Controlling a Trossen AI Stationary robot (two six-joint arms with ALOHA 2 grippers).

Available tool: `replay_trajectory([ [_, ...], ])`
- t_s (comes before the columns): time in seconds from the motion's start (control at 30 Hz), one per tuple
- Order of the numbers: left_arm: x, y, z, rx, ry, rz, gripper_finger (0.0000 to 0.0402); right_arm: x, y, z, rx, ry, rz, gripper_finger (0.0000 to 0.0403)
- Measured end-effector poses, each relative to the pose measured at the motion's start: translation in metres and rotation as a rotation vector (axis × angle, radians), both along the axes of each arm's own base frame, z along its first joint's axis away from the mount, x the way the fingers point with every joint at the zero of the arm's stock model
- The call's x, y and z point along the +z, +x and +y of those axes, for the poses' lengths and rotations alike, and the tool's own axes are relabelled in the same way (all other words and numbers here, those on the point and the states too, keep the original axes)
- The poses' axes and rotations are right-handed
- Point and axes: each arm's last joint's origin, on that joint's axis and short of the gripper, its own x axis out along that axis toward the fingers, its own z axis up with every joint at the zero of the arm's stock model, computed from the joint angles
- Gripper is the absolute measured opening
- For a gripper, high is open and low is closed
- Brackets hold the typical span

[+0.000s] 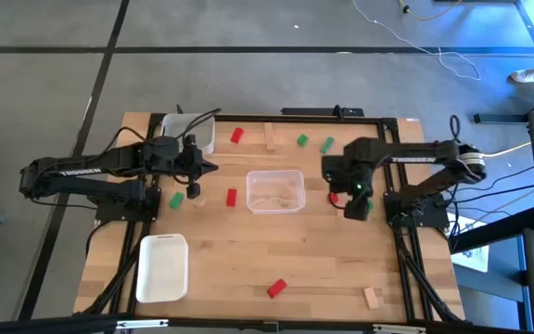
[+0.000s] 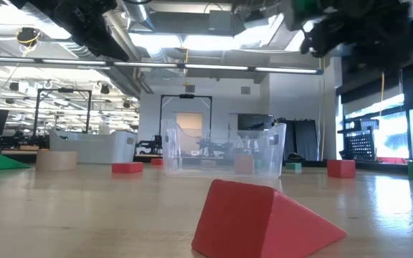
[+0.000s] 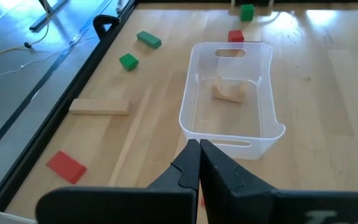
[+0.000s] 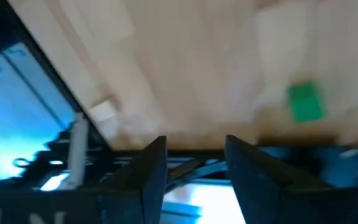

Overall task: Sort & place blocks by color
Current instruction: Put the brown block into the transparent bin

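Observation:
Small blocks lie scattered on the wooden table: red ones [image 1: 236,135] [image 1: 231,197] [image 1: 276,288], green ones [image 1: 301,140] [image 1: 326,144] [image 1: 175,199] and light-wood ones [image 1: 270,135] [image 1: 370,297]. One light-wood block [image 3: 229,92] lies in the clear tray [image 1: 297,176] at the middle. My left gripper [image 1: 209,167] [image 3: 199,155] is shut and empty, above the table left of that tray. My right gripper [image 1: 355,206] [image 4: 194,149] is open and empty, right of the tray, with a green block [image 4: 305,101] on the table beyond it.
A white tray [image 1: 162,267] lies at the near left and another tray [image 1: 191,130] at the far left. A red wedge block [image 2: 264,218] lies close in front of the low camera. A black frame runs along the table's edges [image 1: 341,112].

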Motion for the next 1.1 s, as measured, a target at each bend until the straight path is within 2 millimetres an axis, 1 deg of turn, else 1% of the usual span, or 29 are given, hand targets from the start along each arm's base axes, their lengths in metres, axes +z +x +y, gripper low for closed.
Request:
replay_trajectory([
  [0.13,0.0,0.0,0.002,0.048,0.024,0.005,0.0,0.002,-0.024,0.019,-0.09,-0.013,0.053,0.0162],
  [0.3,0.0,-0.001,0.003,0.09,0.044,0.009,0.0,0.008,-0.048,0.042,-0.293,-0.044,0.147,0.0162],
  [0.47,0.0,-0.001,0.003,0.09,0.043,0.009,0.0,0.012,-0.06,0.067,-0.521,-0.021,0.212,0.0162],
  [0.57,0.0,-0.001,0.003,0.084,0.04,0.008,0.0,0.011,-0.063,0.082,-0.626,-0.025,0.252,0.0162],
  [0.67,0.0,-0.001,0.003,0.084,0.041,0.008,0.0,0.011,-0.066,0.098,-0.674,-0.029,0.283,0.0162],
  [0.83,0.0,-0.001,0.003,0.084,0.041,0.008,0.0,0.006,-0.065,0.126,-0.686,-0.037,0.292,0.0162],
  [1.0,0.0,-0.001,0.003,0.083,0.041,0.008,0.0,-0.006,-0.059,0.154,-0.642,-0.041,0.29,0.0162],
  [1.1,0.0,-0.001,0.003,0.082,0.041,0.008,0.0,-0.015,-0.058,0.166,-0.626,-0.065,0.307,0.0162],
])
